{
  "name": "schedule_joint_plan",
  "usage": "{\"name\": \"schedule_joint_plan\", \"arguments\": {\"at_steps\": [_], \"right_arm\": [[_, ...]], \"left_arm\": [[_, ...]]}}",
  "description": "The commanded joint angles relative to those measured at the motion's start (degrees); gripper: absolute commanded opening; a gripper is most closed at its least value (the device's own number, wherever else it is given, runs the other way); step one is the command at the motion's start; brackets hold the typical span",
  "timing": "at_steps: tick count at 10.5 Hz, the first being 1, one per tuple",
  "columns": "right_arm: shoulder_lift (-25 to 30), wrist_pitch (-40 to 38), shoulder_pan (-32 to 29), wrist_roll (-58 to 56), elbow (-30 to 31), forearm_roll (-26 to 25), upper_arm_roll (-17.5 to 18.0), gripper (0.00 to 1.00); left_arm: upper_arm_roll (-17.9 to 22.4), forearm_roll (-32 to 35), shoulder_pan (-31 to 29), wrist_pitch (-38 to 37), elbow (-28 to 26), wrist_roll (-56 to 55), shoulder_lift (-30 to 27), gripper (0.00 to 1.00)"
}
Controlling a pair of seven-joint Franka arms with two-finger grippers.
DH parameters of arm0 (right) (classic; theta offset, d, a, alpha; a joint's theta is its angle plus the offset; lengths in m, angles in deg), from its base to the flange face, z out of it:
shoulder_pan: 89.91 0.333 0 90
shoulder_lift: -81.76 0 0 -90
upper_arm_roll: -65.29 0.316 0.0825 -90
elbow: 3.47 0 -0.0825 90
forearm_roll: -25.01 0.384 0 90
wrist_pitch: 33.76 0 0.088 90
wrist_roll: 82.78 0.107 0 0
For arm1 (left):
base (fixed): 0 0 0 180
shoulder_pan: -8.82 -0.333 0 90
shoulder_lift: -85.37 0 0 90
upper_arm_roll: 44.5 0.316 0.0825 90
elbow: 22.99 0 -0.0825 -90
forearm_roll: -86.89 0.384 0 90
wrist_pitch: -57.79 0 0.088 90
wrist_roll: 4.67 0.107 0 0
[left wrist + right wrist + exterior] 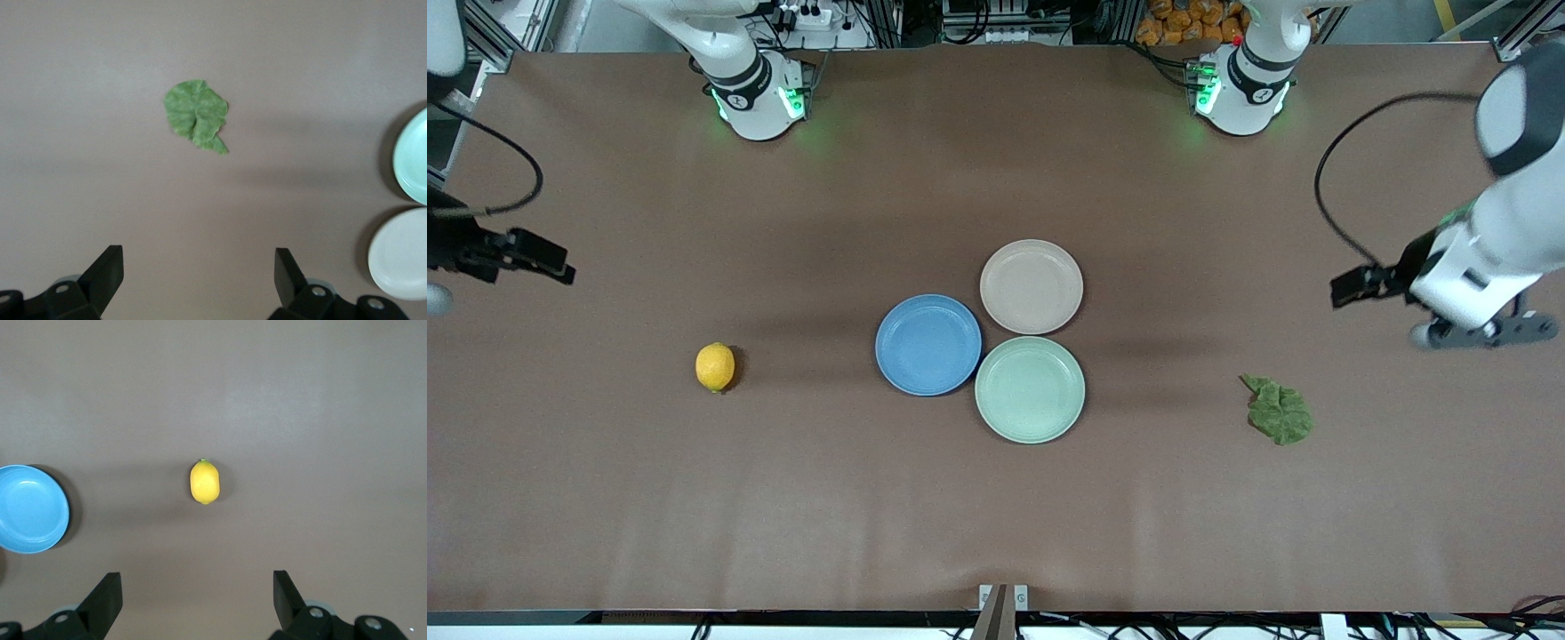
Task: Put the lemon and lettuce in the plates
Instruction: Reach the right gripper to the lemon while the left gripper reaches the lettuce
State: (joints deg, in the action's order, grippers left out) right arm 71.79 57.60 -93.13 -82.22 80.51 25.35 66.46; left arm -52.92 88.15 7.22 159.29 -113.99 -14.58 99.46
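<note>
Starting at the right arm's end of the table, the right gripper [197, 600] hangs high over bare brown tabletop [605, 498], its two black fingers spread wide with nothing between them. Seen from its own wrist camera, the lemon [205, 481] sits out ahead of the open fingers, roughly centred on the gap and well apart from them, lying on the table by itself. The lemon [715, 367] is nearer to the front camera than this gripper.

Toward the middle stand three plates in a tight cluster: the blue plate [928, 345], the beige-pink plate [1032, 286] and a mint-green plate [1030, 389], rims just about touching. All three look bare.

At the left arm's end, the lettuce [1280, 410] lies flat on the table, well apart from the plates. The left gripper [199, 277] hovers over the table beside it, fingers likewise wide open and holding nothing; from its wrist camera the leaf [197, 115] lies ahead of the fingers, slightly off the centre of the gap.

So, as I read it, nothing is done yet. Both items rest untouched, both target plates are unfilled, and each arm seems poised above its own item. Two descents, two grasps and two carries to the middle all remain.
</note>
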Motion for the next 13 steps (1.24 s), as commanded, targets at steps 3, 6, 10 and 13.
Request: {"name": "schedule_joint_plan", "arguments": {"at_steps": [3,6,10,13], "right_arm": [[-10.5,4.6,-2.4,-2.8,0.1,0.9,0.0,1.0],[-13.2,14.4,-4.2,-5.4,8.5,7.9,-0.1,1.0],[-18.7,23.8,-2.9,-5.2,14.3,9.8,-0.1,1.0],[-21.6,31.1,-1.4,-5.6,18.2,9.5,-0.1,1.0]], "left_arm": [[0.1,4.1,-0.5,17.3,-7.1,1.9,10.2,1.0],[0.0,10.0,-0.7,24.2,-7.7,1.9,16.5,1.0],[0.0,10.4,-2.4,31.2,-7.6,1.9,21.7,1.0],[0.0,10.4,-2.5,34.4,-7.5,2.0,24.1,1.0]]}}
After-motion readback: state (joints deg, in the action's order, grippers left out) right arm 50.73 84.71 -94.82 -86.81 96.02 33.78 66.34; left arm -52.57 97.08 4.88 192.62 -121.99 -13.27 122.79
